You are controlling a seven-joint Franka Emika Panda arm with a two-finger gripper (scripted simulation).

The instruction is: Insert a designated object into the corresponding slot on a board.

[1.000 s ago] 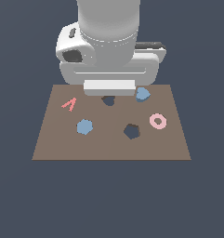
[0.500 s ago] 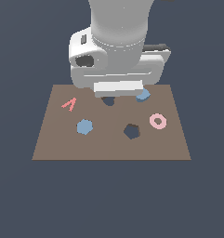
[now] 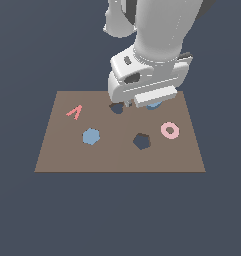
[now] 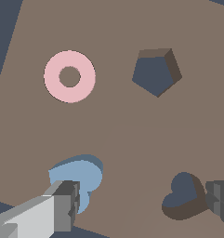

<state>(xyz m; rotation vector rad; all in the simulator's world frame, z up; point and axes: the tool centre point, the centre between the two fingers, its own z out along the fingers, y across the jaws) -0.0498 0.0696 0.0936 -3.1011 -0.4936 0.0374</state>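
Note:
The light-blue heart piece (image 4: 78,175) lies flat on the brown board (image 3: 117,155); in the exterior view only its edge (image 3: 153,106) shows under the arm's hand. The dark heart-shaped slot (image 4: 182,195) (image 3: 116,108) is cut into the board close beside it. My gripper (image 4: 141,202) (image 3: 136,105) hangs low over the board's far edge, open and holding nothing. One finger (image 4: 62,204) is above the heart piece, and the other finger (image 4: 220,197) stands beside the slot. Bare board lies between the fingers.
A pink ring (image 4: 69,76) (image 3: 169,130) and a dark angular hole (image 4: 156,70) (image 3: 141,141) lie nearer the board's front. A light-blue hexagon (image 3: 91,136) and a red A-shaped piece (image 3: 75,112) sit toward the exterior view's left. The arm's hand hides the board's far edge.
The hand has shifted toward the exterior view's right, dropped lower over the board and turned slightly. The pieces on the board have not moved.

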